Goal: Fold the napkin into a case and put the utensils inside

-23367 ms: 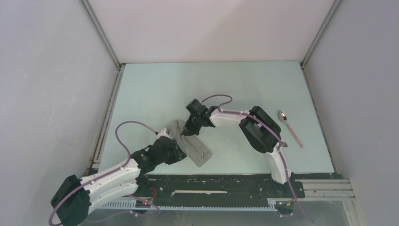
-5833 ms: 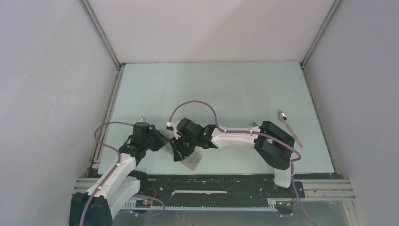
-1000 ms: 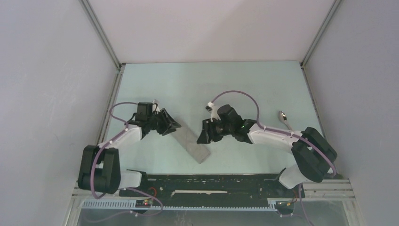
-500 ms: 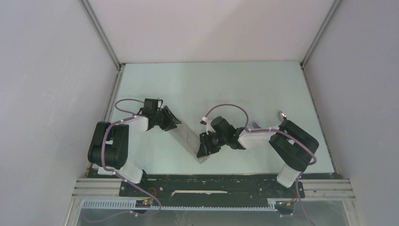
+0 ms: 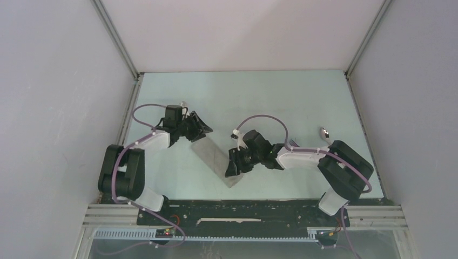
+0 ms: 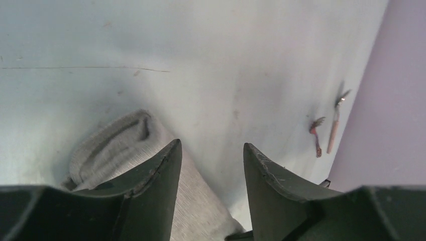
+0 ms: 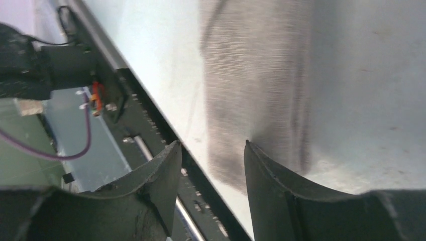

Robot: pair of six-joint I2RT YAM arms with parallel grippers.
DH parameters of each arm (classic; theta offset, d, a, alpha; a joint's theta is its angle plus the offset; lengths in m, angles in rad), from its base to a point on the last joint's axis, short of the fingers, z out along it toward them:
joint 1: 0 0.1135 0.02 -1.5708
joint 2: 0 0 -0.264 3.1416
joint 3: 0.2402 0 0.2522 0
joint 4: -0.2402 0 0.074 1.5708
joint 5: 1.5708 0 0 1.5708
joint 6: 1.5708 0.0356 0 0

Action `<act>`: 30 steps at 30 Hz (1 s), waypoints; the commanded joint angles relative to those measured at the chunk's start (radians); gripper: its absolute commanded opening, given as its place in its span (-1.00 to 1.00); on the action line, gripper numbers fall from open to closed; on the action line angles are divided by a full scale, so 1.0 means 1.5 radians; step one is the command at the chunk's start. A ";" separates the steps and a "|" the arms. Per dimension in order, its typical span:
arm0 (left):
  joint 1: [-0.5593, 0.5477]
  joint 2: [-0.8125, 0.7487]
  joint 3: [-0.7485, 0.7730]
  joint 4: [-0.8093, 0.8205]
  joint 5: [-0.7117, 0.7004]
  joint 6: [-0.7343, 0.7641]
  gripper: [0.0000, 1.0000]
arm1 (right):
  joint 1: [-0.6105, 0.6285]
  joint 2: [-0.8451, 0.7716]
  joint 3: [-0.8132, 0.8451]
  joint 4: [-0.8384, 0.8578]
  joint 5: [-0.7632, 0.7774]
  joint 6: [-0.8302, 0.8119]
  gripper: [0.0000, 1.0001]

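The napkin [image 5: 216, 159] lies folded into a narrow grey-beige case, slanting from upper left to lower right near the table's front. My left gripper [image 5: 202, 131] stands open at its far end. In the left wrist view its left finger [image 6: 161, 170] rests over the cloth [image 6: 115, 145], beside a rolled fold. My right gripper [image 5: 232, 168] stands open over the near end. In the right wrist view one finger [image 7: 261, 170] is above the cloth [image 7: 256, 75] and the other is above the table's edge. The spoon [image 6: 334, 125] and fork [image 6: 315, 134] lie far right, by the wall.
The black mounting rail [image 7: 150, 125] with cables runs along the table's front edge, just beyond the cloth's near end. In the top view the right arm's elbow [image 5: 345, 162] partly covers the spoon [image 5: 324, 132]. White walls close in the light table [image 5: 243, 97].
My right gripper has moved right and forward from beside the cloth to over its near end. The left gripper has shifted well back to the far end, its jaws a little wider.
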 commanded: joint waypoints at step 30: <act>-0.042 -0.410 -0.042 -0.291 -0.054 0.106 0.29 | 0.195 0.118 0.149 -0.133 0.254 0.135 0.31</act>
